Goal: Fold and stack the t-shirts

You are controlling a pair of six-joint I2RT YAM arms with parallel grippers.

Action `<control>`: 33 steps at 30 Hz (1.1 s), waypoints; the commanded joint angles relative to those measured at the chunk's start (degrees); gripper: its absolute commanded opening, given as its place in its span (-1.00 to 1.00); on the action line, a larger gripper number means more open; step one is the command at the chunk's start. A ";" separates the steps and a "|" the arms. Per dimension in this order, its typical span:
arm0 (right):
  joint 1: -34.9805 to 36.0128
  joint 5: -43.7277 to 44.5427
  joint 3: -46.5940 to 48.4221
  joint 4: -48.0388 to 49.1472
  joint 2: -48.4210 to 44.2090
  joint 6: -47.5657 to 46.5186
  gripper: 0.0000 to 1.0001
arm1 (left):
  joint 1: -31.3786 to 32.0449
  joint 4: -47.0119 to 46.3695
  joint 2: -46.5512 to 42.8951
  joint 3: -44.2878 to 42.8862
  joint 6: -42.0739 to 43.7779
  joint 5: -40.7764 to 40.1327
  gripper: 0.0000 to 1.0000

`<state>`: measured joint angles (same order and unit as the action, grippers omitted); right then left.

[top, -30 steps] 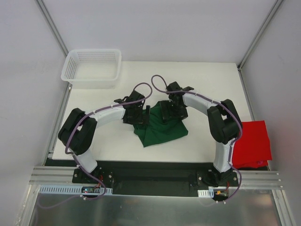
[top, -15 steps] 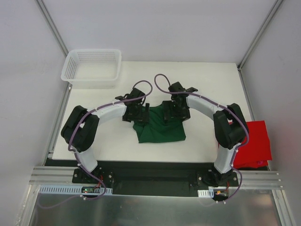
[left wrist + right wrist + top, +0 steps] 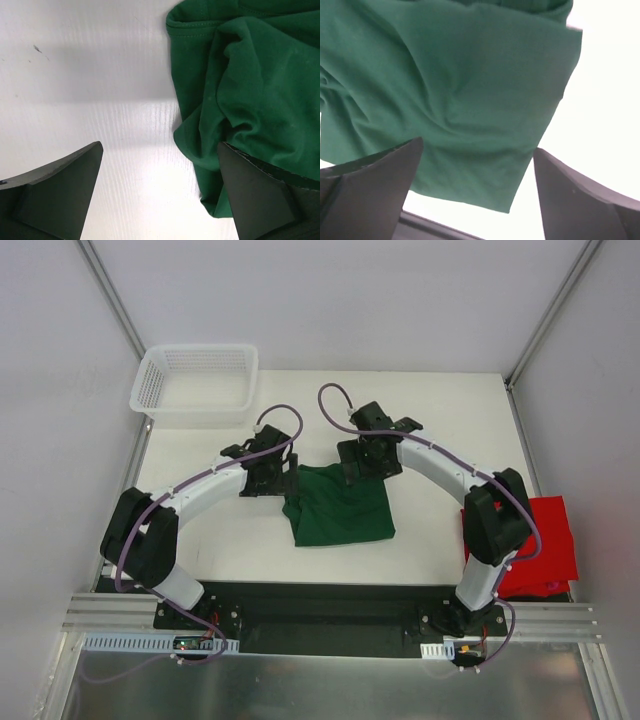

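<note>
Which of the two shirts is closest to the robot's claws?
The green shirt: the left gripper and right gripper sit at its far corners. The red shirt lies apart at the far right.

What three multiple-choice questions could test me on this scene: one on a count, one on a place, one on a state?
1. How many t-shirts show? A one; B two; C four.
2. Where is the red t-shirt? A at the table's right edge; B between the grippers; C in the far left corner.
3. The left gripper is: A shut on red cloth; B open; C out of sight.

Key: B, the green t-shirt and the red one show. A, it lies far right in the top view. B, its fingers stand wide apart in the left wrist view.
</note>
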<state>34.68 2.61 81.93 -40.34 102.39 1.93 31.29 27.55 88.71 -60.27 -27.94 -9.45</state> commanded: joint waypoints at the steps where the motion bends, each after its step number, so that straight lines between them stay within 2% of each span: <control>1: 0.22 4.59 -0.80 4.65 -0.09 -5.97 0.93 | 0.18 1.89 -0.38 -1.08 -2.11 1.28 0.99; 7: 0.13 8.28 -0.37 8.78 3.07 -8.35 0.93 | 0.18 1.80 1.03 -1.34 -2.20 1.28 0.99; 18: 0.04 13.12 3.06 5.27 7.47 -9.23 0.93 | 0.26 1.28 9.02 -2.13 -2.38 1.10 0.99; 25: 0.22 13.03 -0.10 5.44 6.86 -8.53 0.93 | 0.26 0.22 13.42 -3.10 -1.94 -0.39 0.98; 33: 2.50 11.98 -4.76 5.00 5.63 -6.86 0.93 | -0.17 0.05 18.43 -8.54 0.78 -3.82 0.99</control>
<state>35.11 14.37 79.18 -33.67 110.24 -6.22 31.44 27.79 103.24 -66.32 -29.06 -8.86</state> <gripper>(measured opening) 0.961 0.993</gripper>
